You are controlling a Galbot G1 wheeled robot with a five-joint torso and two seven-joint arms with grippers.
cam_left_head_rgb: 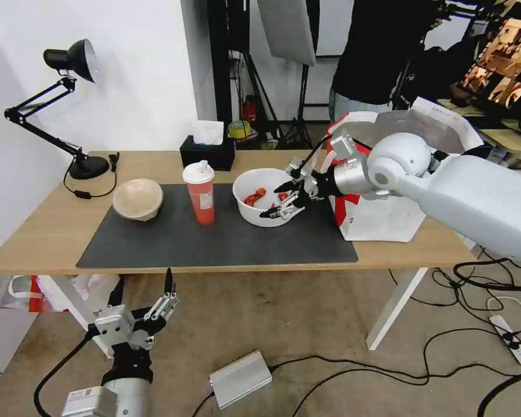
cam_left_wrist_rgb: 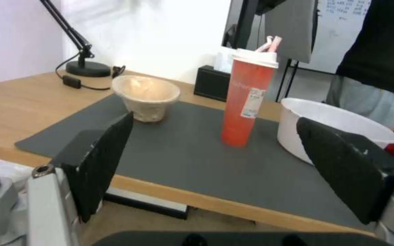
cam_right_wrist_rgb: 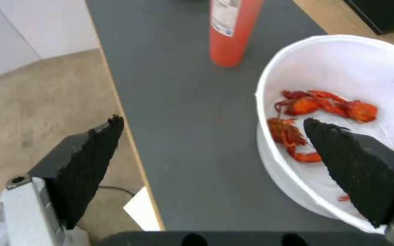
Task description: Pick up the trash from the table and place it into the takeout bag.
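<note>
At the far left of the table (cam_left_head_rgb: 52, 229) stands a black desk lamp (cam_left_head_rgb: 69, 61), and below the table's front edge the left gripper (cam_left_head_rgb: 145, 295) hangs over the floor, its fingers wide apart and holding nothing. On the dark grey mat (cam_left_head_rgb: 214, 243) the trash stands in a row: first the beige pulp bowl (cam_left_head_rgb: 137, 198), upright and empty, then the tall red cup (cam_left_head_rgb: 199, 192) with its white lid, then the white round bowl (cam_left_head_rgb: 264, 196) with red scraps (cam_left_head_rgb: 255, 196) lying inside. Behind the cup, near the back edge of the table, there is a black tissue box (cam_left_head_rgb: 207, 152). The right gripper (cam_left_head_rgb: 282, 200) is at the right side of the white bowl, with its fingers spread wide and gripping nothing. In the right wrist view one finger (cam_right_wrist_rgb: 356, 167) is over the inside of the bowl, close to the scraps, and the other finger (cam_right_wrist_rgb: 85, 167) is outside the rim, over the front edge of the mat and the floor. Right of the bowl, partly behind the right arm, the takeout bag (cam_left_head_rgb: 382, 220) stands open on the table, and its silvery lining can be seen at the top.
</note>
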